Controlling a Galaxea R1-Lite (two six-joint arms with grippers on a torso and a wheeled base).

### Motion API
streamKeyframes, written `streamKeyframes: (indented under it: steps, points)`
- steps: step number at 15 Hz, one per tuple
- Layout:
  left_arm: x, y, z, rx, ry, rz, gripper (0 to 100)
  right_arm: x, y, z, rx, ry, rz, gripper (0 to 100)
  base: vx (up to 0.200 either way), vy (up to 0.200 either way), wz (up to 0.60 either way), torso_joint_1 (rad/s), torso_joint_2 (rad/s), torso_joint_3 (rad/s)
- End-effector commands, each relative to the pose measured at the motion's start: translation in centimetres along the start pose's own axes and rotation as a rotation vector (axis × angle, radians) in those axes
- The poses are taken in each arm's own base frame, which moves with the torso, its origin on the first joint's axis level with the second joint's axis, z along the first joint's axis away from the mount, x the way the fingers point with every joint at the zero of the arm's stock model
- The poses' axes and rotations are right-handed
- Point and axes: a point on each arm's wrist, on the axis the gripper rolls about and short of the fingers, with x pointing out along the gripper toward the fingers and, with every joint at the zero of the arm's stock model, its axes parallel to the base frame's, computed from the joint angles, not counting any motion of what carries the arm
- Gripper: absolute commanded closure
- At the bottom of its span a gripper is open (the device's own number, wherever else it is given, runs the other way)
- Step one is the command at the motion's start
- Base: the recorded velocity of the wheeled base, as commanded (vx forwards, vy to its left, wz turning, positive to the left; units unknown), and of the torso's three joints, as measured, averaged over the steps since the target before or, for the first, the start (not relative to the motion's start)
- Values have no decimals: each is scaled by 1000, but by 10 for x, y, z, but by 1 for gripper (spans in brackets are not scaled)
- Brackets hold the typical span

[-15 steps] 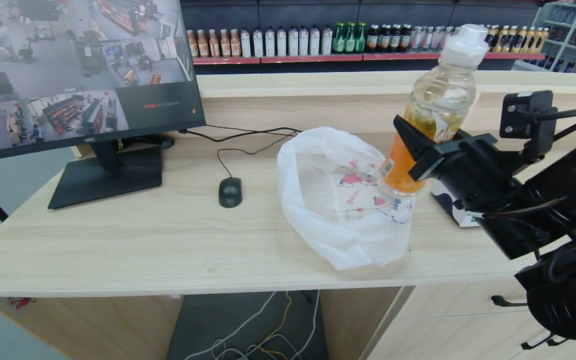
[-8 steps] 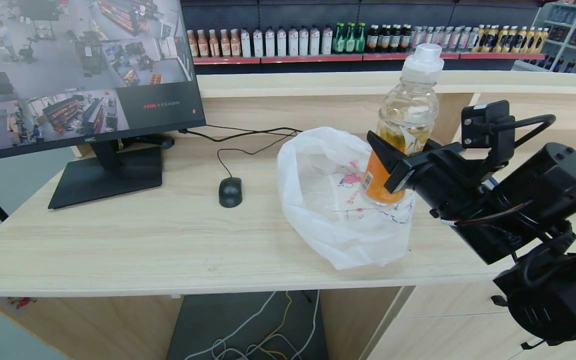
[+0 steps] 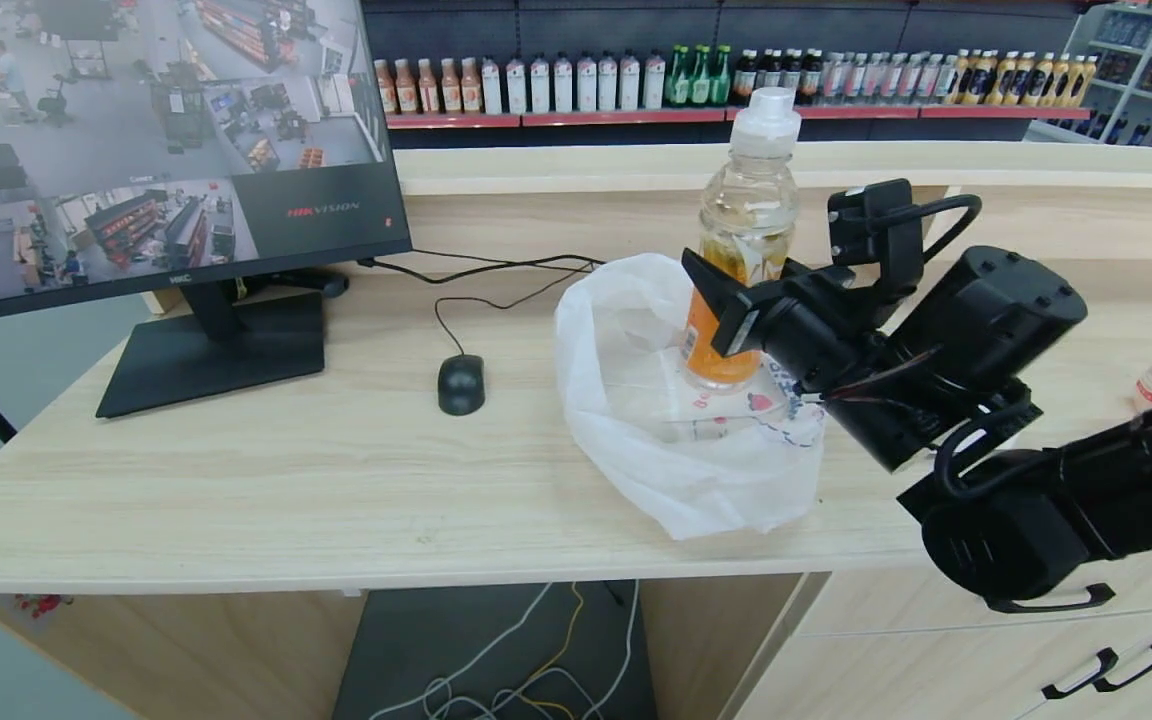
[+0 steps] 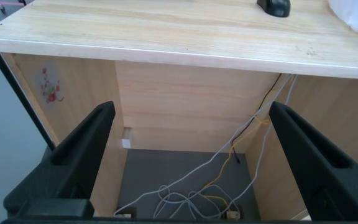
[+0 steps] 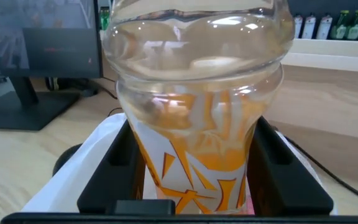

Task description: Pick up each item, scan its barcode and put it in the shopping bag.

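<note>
Right gripper (image 3: 739,303) is clamped on the orange-labelled bottle (image 3: 748,210), which is held upright. Over the past second it has carried the bottle leftward and lower. The base now hangs in the open mouth of the white shopping bag (image 3: 626,420) on the counter (image 3: 286,470). Left gripper (image 4: 191,112) sits in front of the counter, a little above its top, jaws wide apart.
</note>
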Motion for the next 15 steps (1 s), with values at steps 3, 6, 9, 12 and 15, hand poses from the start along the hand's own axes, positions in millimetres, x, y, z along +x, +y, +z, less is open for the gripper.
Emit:
streamKeyframes:
  steps: [3,6,9,12,15]
  points:
    - [0,0,0,-1,0,1,0,24,1,-10,35,6,-1,100,0,0,0,0,0,0]
    - [0,0,0,0,0,1,0,32,0,-26,81,34,-17,100,0,0,0,0,0,0]
    - [0,0,0,0,-2,1,0,41,0,-38,101,42,-36,100,0,0,0,0,0,0]
    - [0,0,0,0,0,-1,0,59,2,-52,104,17,-36,100,0,0,0,0,0,0]
    - [0,0,0,0,0,1,0,68,2,-60,102,4,-39,100,0,0,0,0,0,0]
